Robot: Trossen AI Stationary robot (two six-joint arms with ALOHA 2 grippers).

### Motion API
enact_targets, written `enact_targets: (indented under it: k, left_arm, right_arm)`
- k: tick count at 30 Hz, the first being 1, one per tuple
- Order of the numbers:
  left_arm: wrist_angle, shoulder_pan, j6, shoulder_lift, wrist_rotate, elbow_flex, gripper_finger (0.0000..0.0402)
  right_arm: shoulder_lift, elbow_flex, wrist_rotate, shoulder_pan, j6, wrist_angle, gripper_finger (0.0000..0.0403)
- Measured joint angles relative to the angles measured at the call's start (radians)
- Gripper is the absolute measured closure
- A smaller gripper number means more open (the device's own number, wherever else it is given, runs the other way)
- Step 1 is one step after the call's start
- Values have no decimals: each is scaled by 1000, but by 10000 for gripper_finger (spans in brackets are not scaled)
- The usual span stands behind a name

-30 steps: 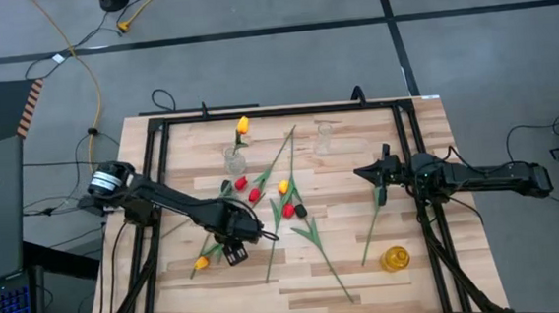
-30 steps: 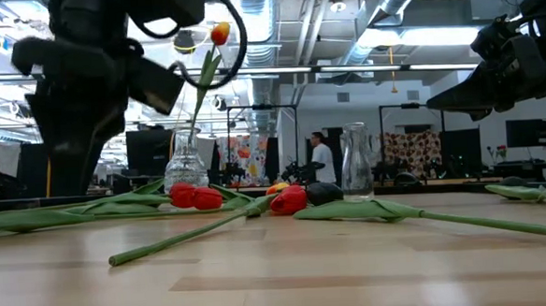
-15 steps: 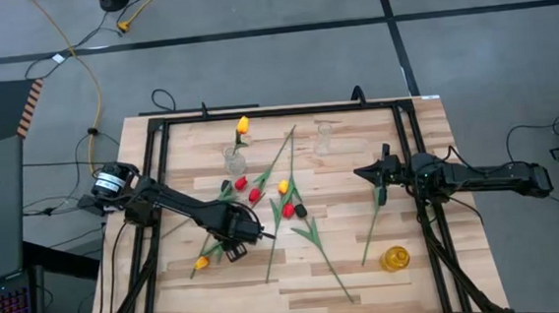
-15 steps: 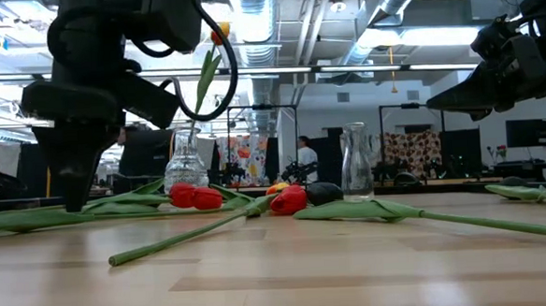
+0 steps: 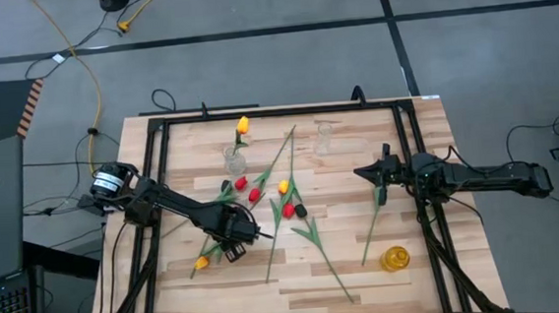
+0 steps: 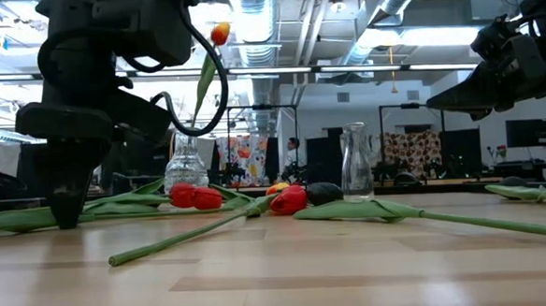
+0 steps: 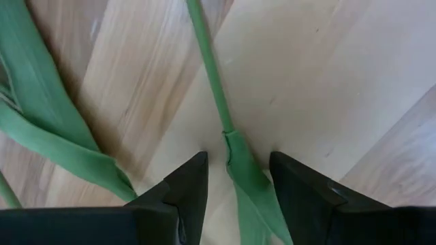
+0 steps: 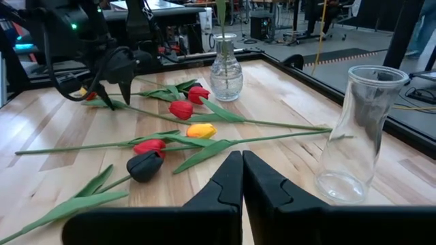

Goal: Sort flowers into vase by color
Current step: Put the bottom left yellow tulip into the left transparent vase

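Since the earlier frames the left hand [image 6: 67, 215] has dropped lower in the low view, its tips now down at the bench [image 5: 367, 279] surface, left of frame. Left wrist view: fingers [image 7: 187, 187] narrowly parted, straddling a green stem [image 7: 216, 95] that lies flat on the wood; not yet closed on it. High view puts this at lower-left centre, on the stem of the yellow tulip [image 5: 201, 263] whose head lies nearer the bench's lower-left corner. Remaining loose flowers [image 5: 281, 201], red, yellow and near-black, in a heap at centre. One yellow tulip stands in the vase [image 5: 232, 160] upper centre; second vase [image 5: 325, 139] to its right, empty. Right hand [image 5: 381, 174] hovers right of centre, fingers pressed together, holding nothing. Step judged: grasp of a yellow tulip. Next: close on the stem, lift clear, carry to the vase holding yellow, lower stem-first into its narrow neck.
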Motion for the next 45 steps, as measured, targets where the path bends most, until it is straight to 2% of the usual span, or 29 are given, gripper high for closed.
enact_targets:
  k: [7, 14, 22, 27, 32, 45]
  left_arm:
    - [6, 0, -7, 1, 23, 0, 333]
    - [-13, 1, 7, 6, 29, 20, 395]
    - [-10, 25, 92, 7, 141, 83, 393]
    - [-11, 64, 165, 7, 243, 127, 394]
    - [-65, 108, 232, 6, 311, 190, 395]
    - [-419, 208, 355, 6, 310, 449, 395]
  right_arm:
    - [0, 8, 0, 0, 0, 39, 358]
    - [0, 30, 0, 0, 0, 41, 303]
    - [0, 33, 0, 3, -57, 82, 225]
    - [0, 35, 0, 4, -130, 117, 197]
    - [0, 35, 0, 4, -159, 116, 190]
    - [5, 70, 1, 3, -226, 102, 190]
